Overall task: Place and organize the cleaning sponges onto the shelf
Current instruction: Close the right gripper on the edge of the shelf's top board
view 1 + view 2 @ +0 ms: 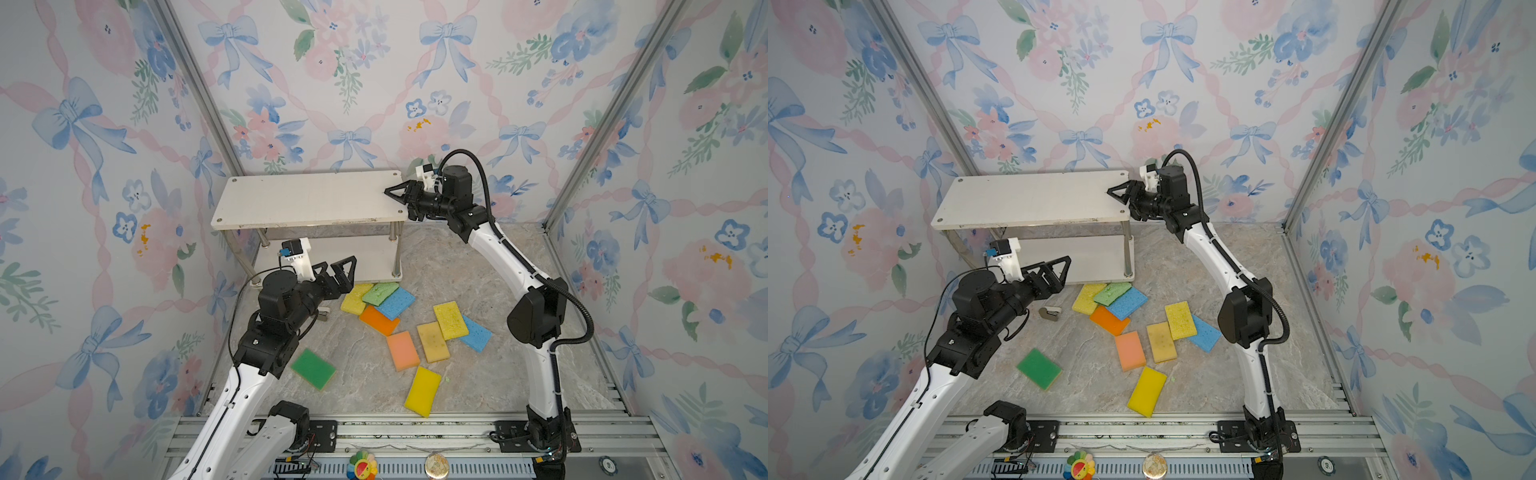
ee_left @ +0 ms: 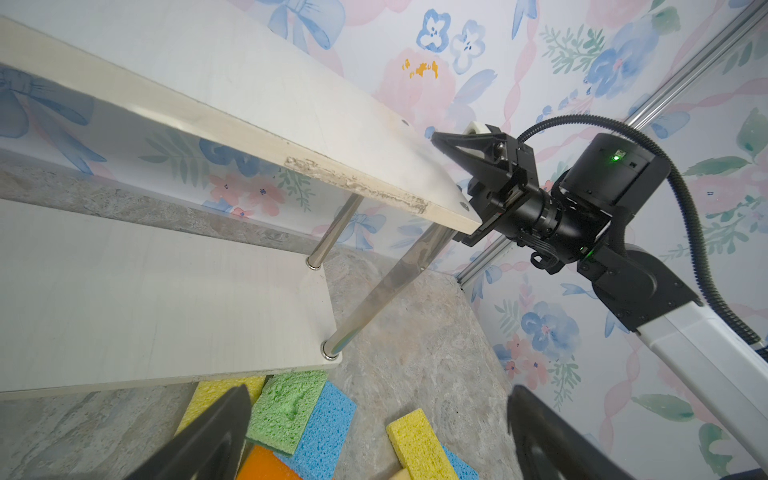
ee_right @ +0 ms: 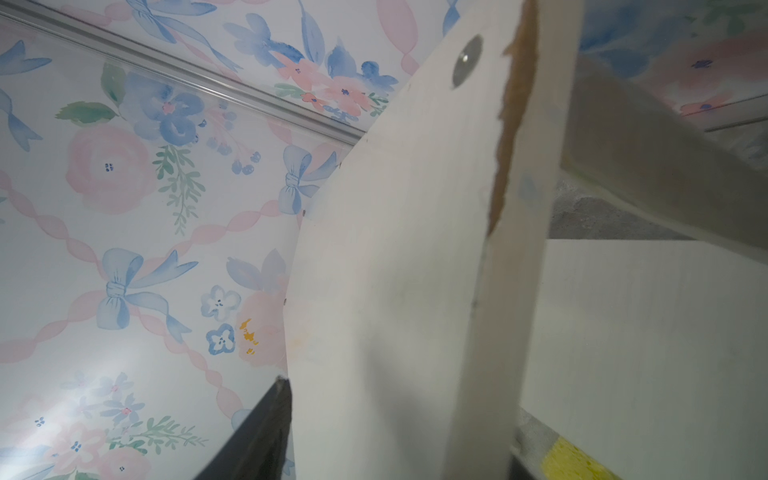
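Right gripper [image 1: 390, 193]: jaws astride shelf's [image 1: 307, 199] top board at its 3 o'clock end; clamping unclear.
Left gripper [image 1: 353, 273]: wide, empty, at lower board's front.
Sponges [image 1: 402, 351]: ten scattered on marbled grey tabletop [image 1: 478, 386], shelf's 5 o'clock.
Walls [image 1: 332, 83]: floral bow wallpaper.

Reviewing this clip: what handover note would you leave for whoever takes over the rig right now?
Left end effector: open, empty, hovering by the sponge pile in front of the shelf.
Right end effector: jaws straddle the end of the shelf's top board nearest that arm; firm grip unclear.
Things: all ten sponges lie on the table, none on the shelf.
Done: nothing placed.
Left: shelve and arrange all ten.
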Motion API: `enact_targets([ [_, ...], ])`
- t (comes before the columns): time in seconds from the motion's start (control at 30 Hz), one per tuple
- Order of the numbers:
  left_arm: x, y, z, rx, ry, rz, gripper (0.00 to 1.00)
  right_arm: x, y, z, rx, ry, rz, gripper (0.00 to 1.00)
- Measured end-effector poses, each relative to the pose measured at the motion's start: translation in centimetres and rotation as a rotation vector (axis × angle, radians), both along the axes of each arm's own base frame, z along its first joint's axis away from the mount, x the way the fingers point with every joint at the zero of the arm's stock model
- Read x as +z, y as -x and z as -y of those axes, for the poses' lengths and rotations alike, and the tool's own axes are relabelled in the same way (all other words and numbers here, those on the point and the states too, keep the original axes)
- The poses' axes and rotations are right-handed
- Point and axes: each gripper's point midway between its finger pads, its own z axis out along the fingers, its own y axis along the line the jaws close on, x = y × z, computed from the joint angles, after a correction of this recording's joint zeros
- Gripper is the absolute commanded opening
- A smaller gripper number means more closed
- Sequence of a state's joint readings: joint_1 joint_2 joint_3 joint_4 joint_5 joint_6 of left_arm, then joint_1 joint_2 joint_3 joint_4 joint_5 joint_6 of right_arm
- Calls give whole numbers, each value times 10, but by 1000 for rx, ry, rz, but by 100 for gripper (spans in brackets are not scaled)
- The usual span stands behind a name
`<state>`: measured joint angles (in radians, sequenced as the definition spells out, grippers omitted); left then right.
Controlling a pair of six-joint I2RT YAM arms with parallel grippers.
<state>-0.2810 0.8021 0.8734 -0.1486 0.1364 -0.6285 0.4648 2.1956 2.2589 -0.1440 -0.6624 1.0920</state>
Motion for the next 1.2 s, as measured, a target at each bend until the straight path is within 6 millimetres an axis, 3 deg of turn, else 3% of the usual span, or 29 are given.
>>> enact_targets([
  [0.2, -2, 0, 0, 2, -2, -8, 98, -5, -6, 10, -13, -3, 3, 37],
  [0.53, -2, 0, -1, 4, -3, -10, 98, -6, -8, 34, -49, 11, -15, 22],
  [0.6, -2, 0, -1, 4, -3, -10, 98, -6, -6, 35, -48, 7, -32, 26],
  [0.67, -2, 0, -1, 4, -3, -10, 98, -5, -5, 35, -41, 6, -26, 48],
  [0.7, -2, 0, -1, 4, -3, -10, 98, -3, -5, 36, -39, 1, -18, 53],
  [0.87, -3, 0, -1, 4, -3, -10, 98, 20, -3, 41, -36, -10, 23, 56],
  [1.07, -6, 3, -3, 11, -6, -17, 98, 63, 5, 34, -9, -37, 120, 45],
  [1.2, -4, 4, -5, 17, -5, -12, 98, 57, 4, 27, 4, -33, 113, 51],
])
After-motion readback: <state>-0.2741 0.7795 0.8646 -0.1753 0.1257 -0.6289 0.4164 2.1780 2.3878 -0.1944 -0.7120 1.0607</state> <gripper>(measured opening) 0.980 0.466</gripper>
